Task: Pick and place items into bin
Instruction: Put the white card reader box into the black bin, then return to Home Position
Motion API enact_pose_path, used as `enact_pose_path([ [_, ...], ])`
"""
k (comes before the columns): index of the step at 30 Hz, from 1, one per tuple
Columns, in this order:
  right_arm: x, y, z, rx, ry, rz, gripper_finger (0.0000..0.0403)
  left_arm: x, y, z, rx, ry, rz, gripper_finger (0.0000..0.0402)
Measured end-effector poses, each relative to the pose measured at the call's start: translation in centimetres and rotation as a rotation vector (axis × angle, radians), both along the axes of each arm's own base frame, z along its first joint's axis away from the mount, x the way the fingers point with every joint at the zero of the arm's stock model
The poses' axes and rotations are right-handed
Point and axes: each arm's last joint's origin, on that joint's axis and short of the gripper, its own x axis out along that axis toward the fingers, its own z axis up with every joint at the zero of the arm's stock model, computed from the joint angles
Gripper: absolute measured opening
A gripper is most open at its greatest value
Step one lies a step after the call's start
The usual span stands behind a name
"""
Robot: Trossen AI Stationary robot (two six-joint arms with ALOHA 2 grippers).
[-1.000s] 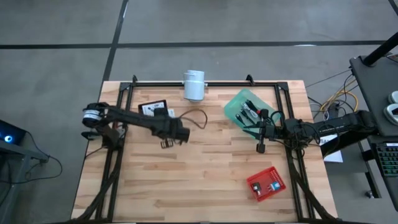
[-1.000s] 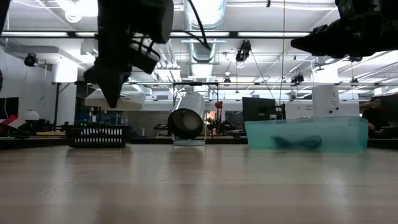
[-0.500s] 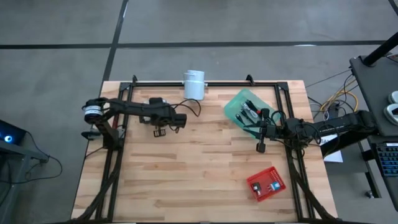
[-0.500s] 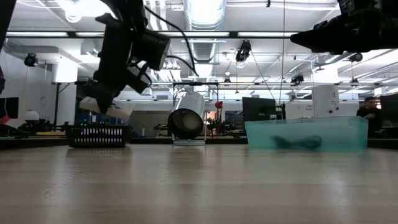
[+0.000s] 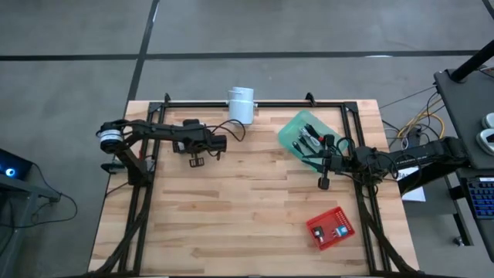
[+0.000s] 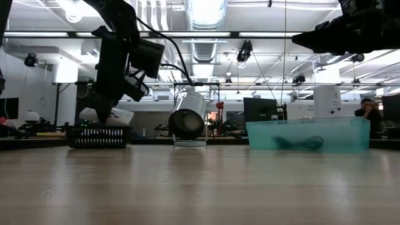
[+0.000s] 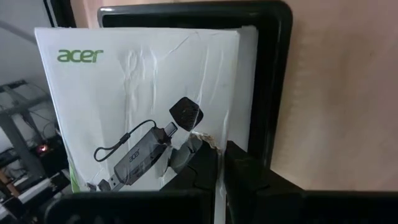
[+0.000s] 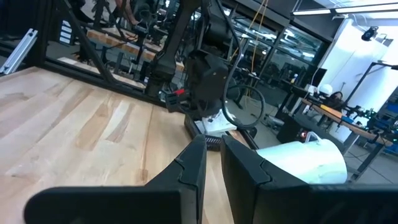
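A: Entry, white packet (image 7: 146, 106). Printed with a green "acer" word and a picture of a dark stick with a cord. Where does it sit?

B: Above a black tray (image 7: 273, 93) at the back left of the worktop (image 5: 247, 208). The left wrist view has it tilted above the tray, whose rim shows along two sides. The low view shows a pale packet just below the left arm, above a dark basket (image 6: 100, 135).

A: Left pincer (image 5: 196, 160)?

B: Over the tray area, at the packet. Its fingers (image 7: 199, 165) look pressed together with their tips at the packet's printed face. They pinch it.

A: The bin?

B: A clear green bin (image 5: 297, 127) at the back right, tilted on the boards. Black cords (image 5: 309, 141) lie inside; the low view shows a dark coil (image 6: 300, 143) through its wall.

A: Right pincer (image 5: 323, 182)?

B: Beside the bin's near edge, off the boards, fingers (image 8: 193, 165) close together with a narrow gap, holding nothing.

A: Other things?

B: A white cylinder (image 5: 240, 104) at the back rail and a red box (image 5: 329, 228) at the front right.
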Motion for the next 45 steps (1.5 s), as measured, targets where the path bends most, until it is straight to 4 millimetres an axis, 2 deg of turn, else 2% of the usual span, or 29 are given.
enact_pose_path([
  [8,0.0,0.0,0.0,-0.019,0.003,-0.003,0.0038,-0.6,-0.2,-1.0,-0.032,0.023,0.01,0.0003],
  [16,0.0,0.0,0.0,-0.027,0.003,-0.005,0.0038,0.1,0.0,-1.1,-0.014,-0.046,0.01,0.004],
  [25,0.0,0.0,0.0,-0.027,0.003,-0.005,0.0038,0.1,0.0,-1.1,-0.006,-0.043,0.009,0.0079],
  [30,0.0,0.0,0.0,-0.027,0.003,-0.005,0.0038,0.3,0.1,-0.4,0.004,-0.084,0.009,0.0096],
  [35,0.0,0.0,0.0,-0.026,0.003,-0.006,0.0038,0.7,0.1,2.2,0.051,-0.338,-0.019,0.0097],
  [39,0.0,0.0,0.0,-0.023,0.003,-0.006,0.0038,1.1,-0.3,4.5,-0.03,-0.705,-0.111,0.0097],
  [42,0.0,0.0,0.0,-0.023,0.008,-0.005,0.0038,0.9,-1.1,5.1,-0.15,-0.986,-0.276,0.0097],
  [45,0.0,0.0,-0.1,-0.015,0.012,-0.005,0.0038,0.1,-1.9,4.5,-0.237,-1.18,-0.423,0.0097],
])
